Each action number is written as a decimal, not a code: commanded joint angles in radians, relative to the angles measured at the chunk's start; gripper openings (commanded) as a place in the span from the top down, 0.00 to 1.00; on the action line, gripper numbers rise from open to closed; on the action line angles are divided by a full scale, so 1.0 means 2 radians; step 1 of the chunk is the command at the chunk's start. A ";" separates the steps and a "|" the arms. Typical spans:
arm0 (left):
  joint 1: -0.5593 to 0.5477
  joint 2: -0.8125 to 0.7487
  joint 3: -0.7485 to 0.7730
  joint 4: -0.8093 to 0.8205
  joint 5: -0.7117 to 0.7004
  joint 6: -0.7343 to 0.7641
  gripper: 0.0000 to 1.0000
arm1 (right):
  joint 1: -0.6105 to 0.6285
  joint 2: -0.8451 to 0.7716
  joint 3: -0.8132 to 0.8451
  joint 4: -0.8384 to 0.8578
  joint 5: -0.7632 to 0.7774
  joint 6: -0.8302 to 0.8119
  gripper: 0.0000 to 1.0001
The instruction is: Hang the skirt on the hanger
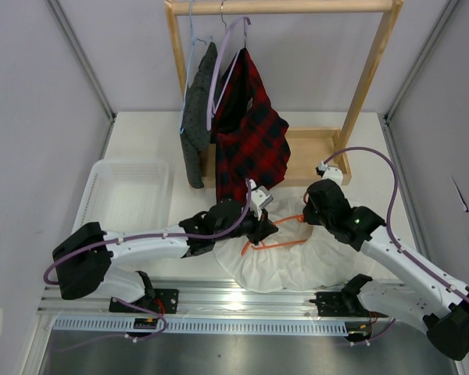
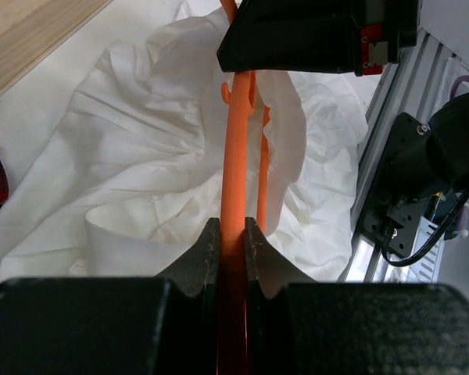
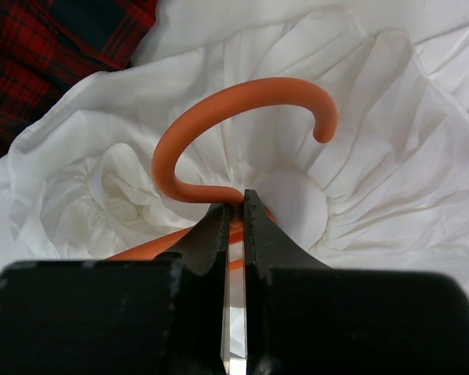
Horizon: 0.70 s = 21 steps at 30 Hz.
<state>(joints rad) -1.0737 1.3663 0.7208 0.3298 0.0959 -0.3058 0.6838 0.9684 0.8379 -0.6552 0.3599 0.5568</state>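
The white crinkly skirt (image 1: 297,262) lies spread on the table between the two arms. The orange hanger (image 1: 277,242) is held up over it. My left gripper (image 1: 264,226) is shut on the hanger's bar (image 2: 236,156), with the skirt (image 2: 125,156) below. My right gripper (image 1: 311,205) is shut on the base of the hanger's hook (image 3: 234,109), which curls over the gathered skirt (image 3: 375,148).
A wooden rack (image 1: 367,78) stands at the back, with a red-and-black plaid garment (image 1: 250,133) on a lavender hanger (image 1: 228,47) and a dark grey garment (image 1: 197,117) on a light-blue hanger (image 1: 191,35). A white basket (image 1: 125,195) sits at the left. The plaid also shows in the right wrist view (image 3: 55,55).
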 commanded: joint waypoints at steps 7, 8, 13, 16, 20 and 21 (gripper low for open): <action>-0.007 -0.044 0.055 -0.061 -0.098 -0.007 0.50 | 0.004 -0.042 -0.022 0.028 0.006 0.003 1.00; -0.007 -0.047 0.060 -0.077 -0.121 -0.010 0.47 | 0.004 -0.045 -0.025 0.028 0.006 0.004 1.00; -0.005 -0.073 0.086 -0.161 -0.203 -0.048 0.43 | 0.007 -0.065 -0.041 0.035 -0.001 0.006 1.00; 0.001 -0.073 0.104 -0.212 -0.218 -0.068 0.42 | 0.009 -0.083 -0.052 0.040 -0.003 0.007 1.00; 0.017 -0.018 0.153 -0.284 -0.191 -0.072 0.43 | 0.012 -0.096 -0.067 0.042 -0.006 0.010 1.00; 0.018 -0.002 0.163 -0.297 -0.188 -0.073 0.42 | 0.012 -0.099 -0.068 0.044 -0.006 0.012 1.00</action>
<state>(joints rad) -1.0527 1.2781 0.9512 -0.1238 -0.2684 -0.4149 0.6998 0.7898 0.7139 -0.6037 0.3504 0.5571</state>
